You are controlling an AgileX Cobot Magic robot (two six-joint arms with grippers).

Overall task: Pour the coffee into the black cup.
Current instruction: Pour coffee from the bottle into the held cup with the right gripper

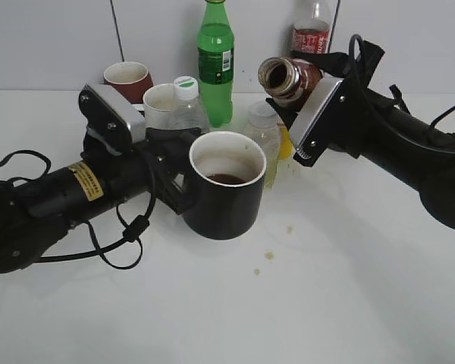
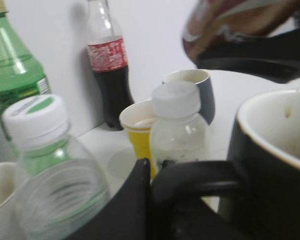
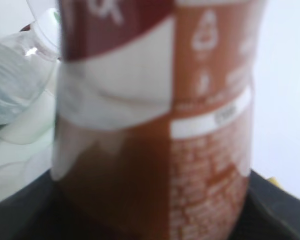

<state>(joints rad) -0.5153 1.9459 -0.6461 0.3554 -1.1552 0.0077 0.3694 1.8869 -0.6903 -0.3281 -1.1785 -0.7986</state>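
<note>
While the coffee bottle (image 1: 292,80) hangs tilted in the air, its open mouth turned to the left and toward the near side, my right pincer (image 1: 312,114) is clamped round its body. Seen from my right wrist, the brown and white label (image 3: 160,120) fills nearly everything, blurred, with my dark jaws just below it. The bottle's mouth sits up and to the right of the black cup (image 1: 226,188), apart from it, not over the rim.

My left pincer (image 1: 178,178) grips that cup by its left side, at the black loop handle (image 2: 200,180); the jaws are closed on it. The cup is held over the white table (image 1: 349,303), and whether it touches I cannot tell. A little dark liquid lies at the bottom of its pale inside.

A few brown drops (image 1: 269,255) mark the table near and right of the cup. Just beyond it stand two small clear bottles with white caps (image 1: 188,106) (image 1: 264,136), and a yellow cup (image 2: 139,131). Farther back are a green bottle (image 1: 215,61), a cola bottle (image 2: 110,75), a maroon mug (image 1: 127,79) and a grey mug (image 2: 196,92).
</note>
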